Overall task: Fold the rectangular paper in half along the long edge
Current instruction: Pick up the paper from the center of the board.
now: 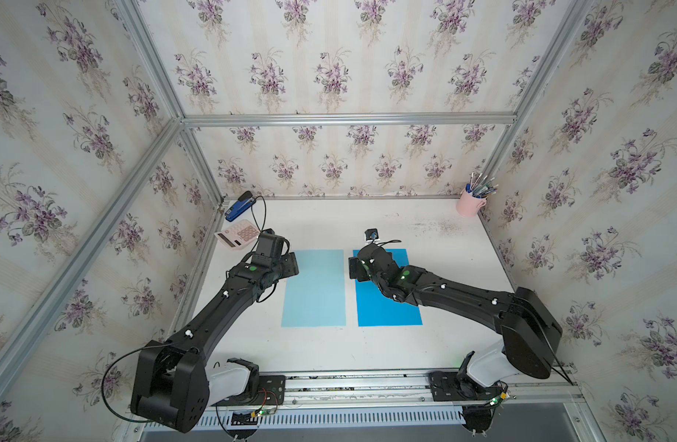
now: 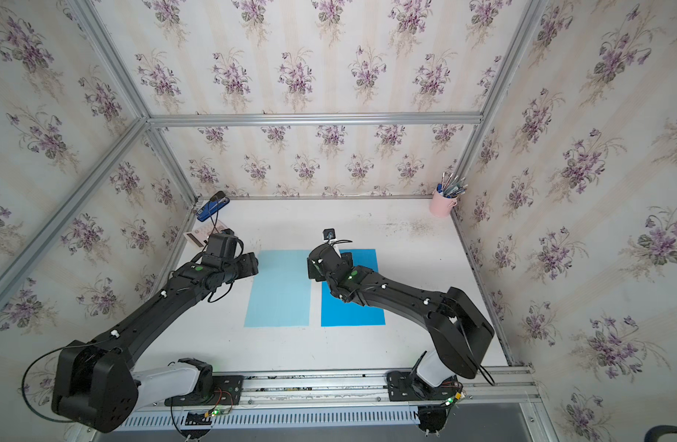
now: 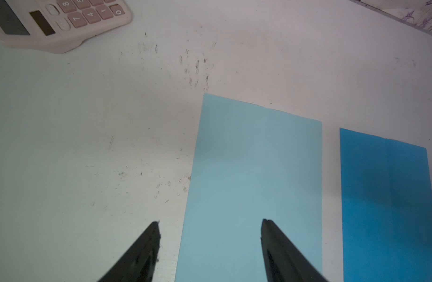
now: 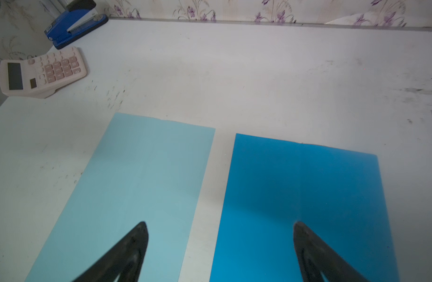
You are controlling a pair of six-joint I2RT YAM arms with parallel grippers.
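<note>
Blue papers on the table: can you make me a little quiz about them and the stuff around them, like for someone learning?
1. True or false: the light blue paper and the dark blue paper overlap.
2. What lies beside the pink calculator? A) blue stapler B) scissors C) tape roll
3. Fill in: the left end effector is open over a long edge of the ____ paper.
Key: 1 false, a strip of white table shows between them; 2 A; 3 light blue.

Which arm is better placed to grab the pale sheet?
Probably left: its jaws straddle the outer edge of the pale blue paper; the right's span the gap beside the dark blue paper.
</note>
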